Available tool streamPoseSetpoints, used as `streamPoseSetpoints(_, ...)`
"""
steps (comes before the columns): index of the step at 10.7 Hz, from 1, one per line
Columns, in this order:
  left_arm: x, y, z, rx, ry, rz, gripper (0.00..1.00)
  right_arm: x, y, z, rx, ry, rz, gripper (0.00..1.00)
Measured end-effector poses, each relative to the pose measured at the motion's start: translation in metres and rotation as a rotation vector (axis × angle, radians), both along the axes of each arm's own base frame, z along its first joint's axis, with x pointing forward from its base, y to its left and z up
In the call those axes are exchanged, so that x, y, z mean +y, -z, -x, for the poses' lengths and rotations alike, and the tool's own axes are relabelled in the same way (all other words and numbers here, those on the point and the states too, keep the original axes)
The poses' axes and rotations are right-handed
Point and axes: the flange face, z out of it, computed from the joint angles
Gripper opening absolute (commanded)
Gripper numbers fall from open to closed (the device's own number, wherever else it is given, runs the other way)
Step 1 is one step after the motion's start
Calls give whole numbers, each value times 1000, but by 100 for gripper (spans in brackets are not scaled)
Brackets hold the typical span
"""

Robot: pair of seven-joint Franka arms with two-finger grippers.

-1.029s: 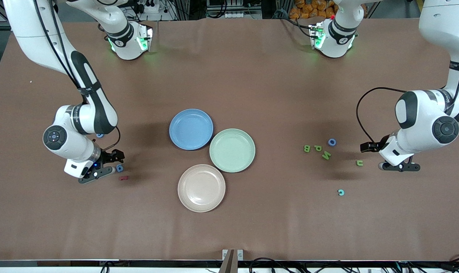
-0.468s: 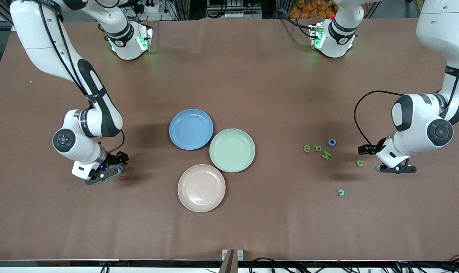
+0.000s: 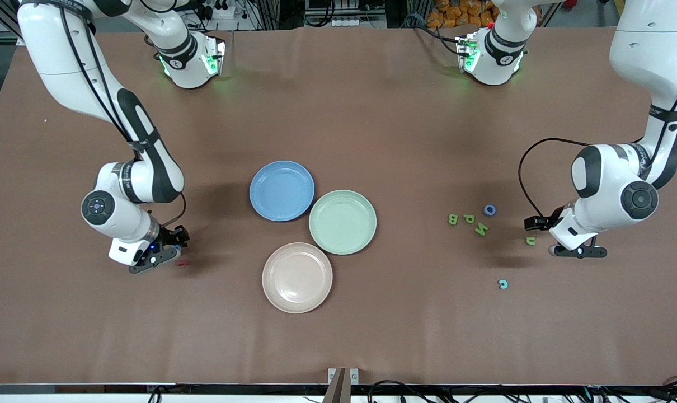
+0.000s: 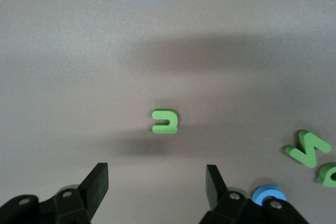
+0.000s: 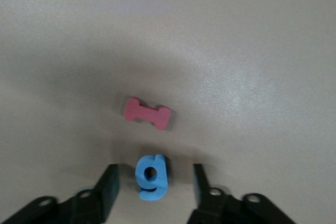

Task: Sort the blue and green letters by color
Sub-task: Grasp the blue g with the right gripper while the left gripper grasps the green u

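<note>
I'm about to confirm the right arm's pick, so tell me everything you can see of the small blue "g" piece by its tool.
The blue g is a tiny, chunky, flat letter in medium blue, looking like matte foam. It lies on the brown table toward the right arm's end, between the fingers of the right tool, which stand either side with gaps visible, not yet gripping. A dark red piece lies close beside it, apart. In the front view the tool mostly hides it.

Blue letter g (image 5: 152,177), red piece (image 5: 147,114), perhaps teal letter (image 3: 502,284).
</note>
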Motion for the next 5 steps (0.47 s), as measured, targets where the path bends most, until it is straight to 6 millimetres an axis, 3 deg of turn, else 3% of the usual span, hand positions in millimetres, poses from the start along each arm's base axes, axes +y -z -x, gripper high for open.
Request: streamPoseSetpoints(5, -1, 10, -4, -38, 0, 3, 73, 7, 0, 0, -2, -13, -2, 0)
